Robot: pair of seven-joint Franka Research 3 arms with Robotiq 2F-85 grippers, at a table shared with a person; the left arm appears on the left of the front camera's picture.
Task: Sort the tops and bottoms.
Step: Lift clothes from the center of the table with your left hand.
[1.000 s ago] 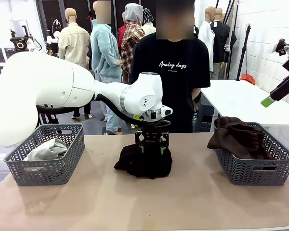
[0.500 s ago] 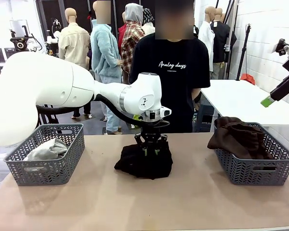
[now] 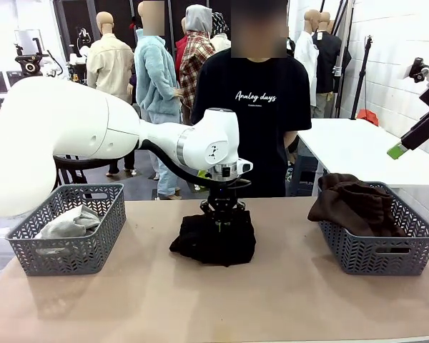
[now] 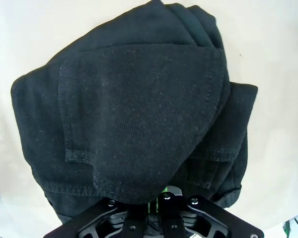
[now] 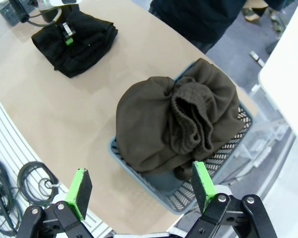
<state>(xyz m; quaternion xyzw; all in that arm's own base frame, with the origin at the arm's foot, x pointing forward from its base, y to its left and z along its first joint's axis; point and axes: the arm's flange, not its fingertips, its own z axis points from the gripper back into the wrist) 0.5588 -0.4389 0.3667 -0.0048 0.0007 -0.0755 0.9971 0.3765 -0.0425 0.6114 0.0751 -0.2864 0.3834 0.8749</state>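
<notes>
Front view puts the brown table (image 3: 293, 300) across the lower half of the frame, with the white left arm (image 3: 71, 136) sweeping in from the left edge to the middle. A person in a black T-shirt stands behind the table at top centre.

Two grey baskets stand at the table's ends. The right-hand basket (image 3: 372, 254) holds the brown trousers (image 3: 350, 204), heaped above its rim and spilling over its left edge. The left-hand basket (image 3: 79, 257) holds the grey garment (image 3: 68, 223), lying low inside.

Between them, at mid-table and well apart from both, lies the folded black garment (image 3: 214, 243), its long axis running left to right across the frame. It sits directly under the left gripper (image 3: 220, 220), whose jaws are closed tight and pinching a fold at the top of the pile. In the left wrist view the dark cloth (image 4: 139, 109) bunches right over the joined fingers at the bottom edge.

As bottoms, this piece likely belongs with the trousers, so the carry would run toward frame right.

High at the upper right of the front view, the right gripper (image 5: 139, 178) hangs with its jaws wide apart and empty, looking down on the trousers (image 5: 174, 124).
</notes>
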